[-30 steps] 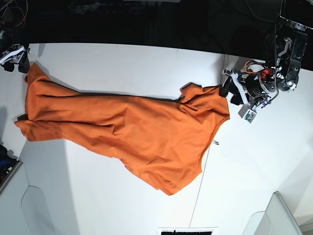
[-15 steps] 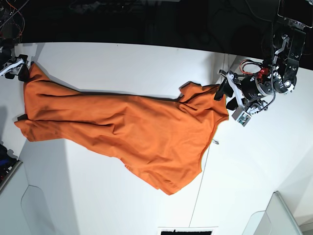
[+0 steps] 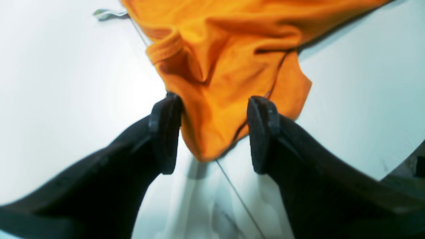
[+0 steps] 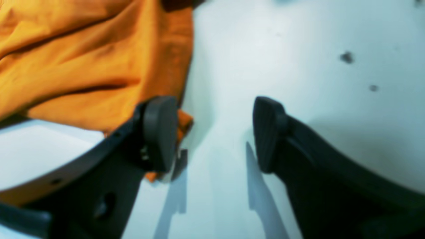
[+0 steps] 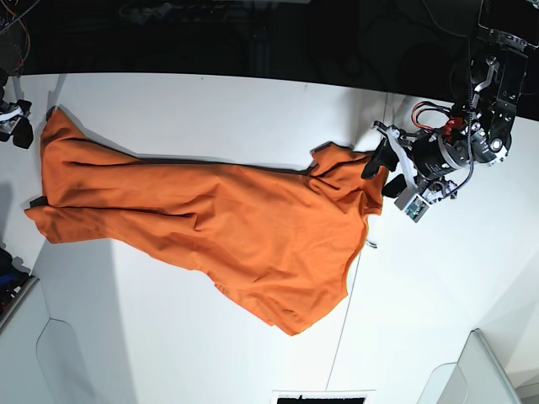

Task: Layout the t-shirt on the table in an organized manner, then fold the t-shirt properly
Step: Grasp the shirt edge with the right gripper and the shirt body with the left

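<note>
no readable text, labels or numbers anywhere.

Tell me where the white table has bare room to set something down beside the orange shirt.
Bare white table lies right of the orange cloth t-shirt, below the left gripper; also in the strip behind the shirt and the near-left corner. Crowded: the shirt's right end, between the open left fingers, and its far-left tip by the right gripper.

Robotics lab, by the look — a bare white table [image 5: 210, 101] against a black backdrop, loose red and black wiring [image 5: 434, 114] on an exposed arm [image 5: 484, 109], no home furnishings.
</note>
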`<act>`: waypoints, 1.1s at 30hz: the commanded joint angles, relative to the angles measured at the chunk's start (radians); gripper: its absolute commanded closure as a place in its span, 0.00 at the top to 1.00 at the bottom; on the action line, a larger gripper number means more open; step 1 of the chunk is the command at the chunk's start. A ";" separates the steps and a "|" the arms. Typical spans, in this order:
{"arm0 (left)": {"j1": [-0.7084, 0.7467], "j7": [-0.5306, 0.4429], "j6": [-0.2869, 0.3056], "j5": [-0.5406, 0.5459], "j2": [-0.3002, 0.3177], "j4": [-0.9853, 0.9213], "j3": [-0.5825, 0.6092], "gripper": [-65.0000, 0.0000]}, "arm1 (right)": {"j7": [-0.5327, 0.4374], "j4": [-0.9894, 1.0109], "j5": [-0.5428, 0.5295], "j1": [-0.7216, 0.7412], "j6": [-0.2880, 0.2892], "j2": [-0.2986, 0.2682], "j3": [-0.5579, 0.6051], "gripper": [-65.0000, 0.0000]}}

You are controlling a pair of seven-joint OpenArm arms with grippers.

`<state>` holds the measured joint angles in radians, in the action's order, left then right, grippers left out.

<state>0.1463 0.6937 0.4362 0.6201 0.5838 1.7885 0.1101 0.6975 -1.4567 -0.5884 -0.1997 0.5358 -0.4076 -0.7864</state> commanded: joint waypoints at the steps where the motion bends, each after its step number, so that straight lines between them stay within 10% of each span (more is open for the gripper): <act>1: -0.016 -0.027 0.006 0.019 0.014 0.017 -0.008 0.53 | -0.016 -0.019 0.009 0.005 0.000 -0.024 -0.010 0.55; 27: -0.013 -0.056 0.017 0.022 -0.005 0.016 -0.007 0.53 | -0.114 0.045 0.093 0.011 -0.035 0.002 0.186 0.41; 33: -0.014 -0.058 0.021 0.027 -0.019 0.016 -0.005 0.53 | -0.104 0.045 0.137 0.008 -0.015 0.031 0.187 0.17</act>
<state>0.1463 0.6571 0.4503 0.6369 0.5507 1.7885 0.1112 0.5667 -1.4025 -0.4656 -0.1905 0.5095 -0.3653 -0.5972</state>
